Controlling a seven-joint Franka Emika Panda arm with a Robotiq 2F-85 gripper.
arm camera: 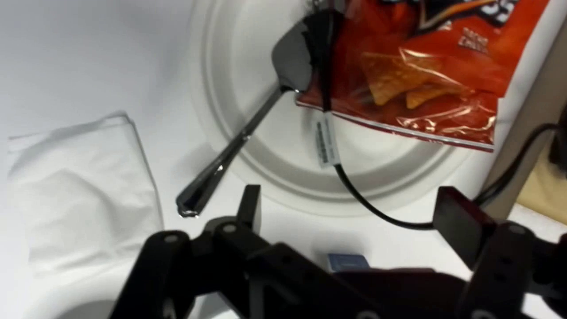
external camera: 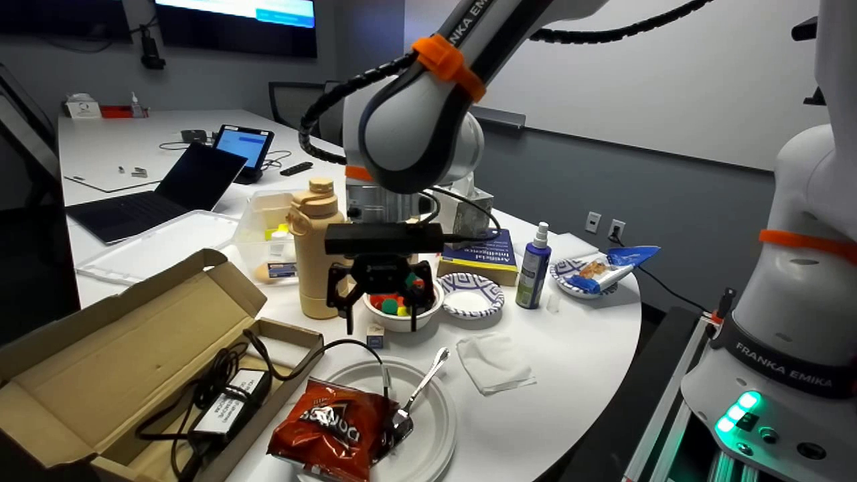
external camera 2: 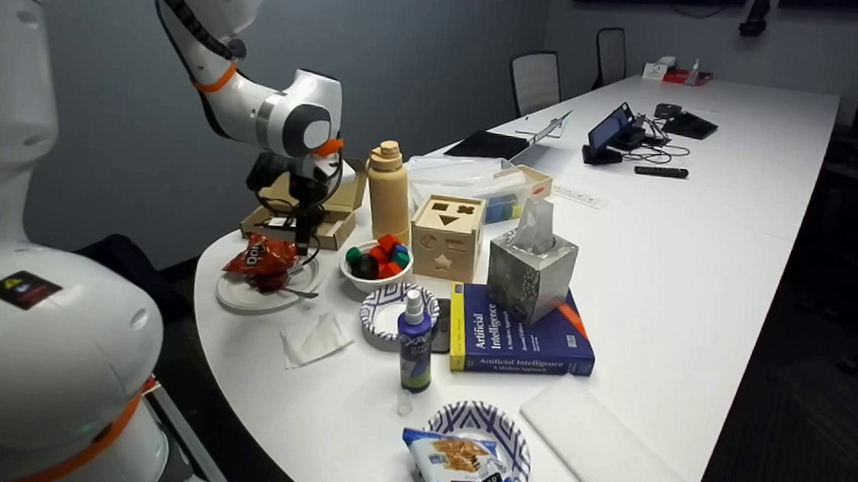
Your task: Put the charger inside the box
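The brown cardboard box point(external camera: 127, 335) stands open with its flap lid tilted back. The charger point(external camera: 231, 405), a black brick with a white label, lies inside it with part of its cable bundled. The charger's cable point(arm camera: 367, 206) runs out over the box wall point(arm camera: 527, 115) to the plate, its end by the red snack bag. In an exterior view the box point(external camera 2: 336, 229) and the charger's label point(external camera 2: 279, 222) show partly behind the gripper point(external camera 2: 304, 242). My gripper point(external camera: 381, 328) is open and empty, pointing down above the table. In the wrist view the cable passes beyond its open fingers point(arm camera: 350, 199).
A white plate point(external camera: 435, 442) holds the red snack bag point(external camera: 335, 428) and a metal utensil point(external camera: 422, 381). Close by are a small block point(external camera: 375, 336), a bowl of coloured blocks point(external camera: 402, 321), a tan bottle point(external camera: 318, 254), a wooden cube point(external camera 2: 448, 238) and a napkin point(external camera: 495, 361).
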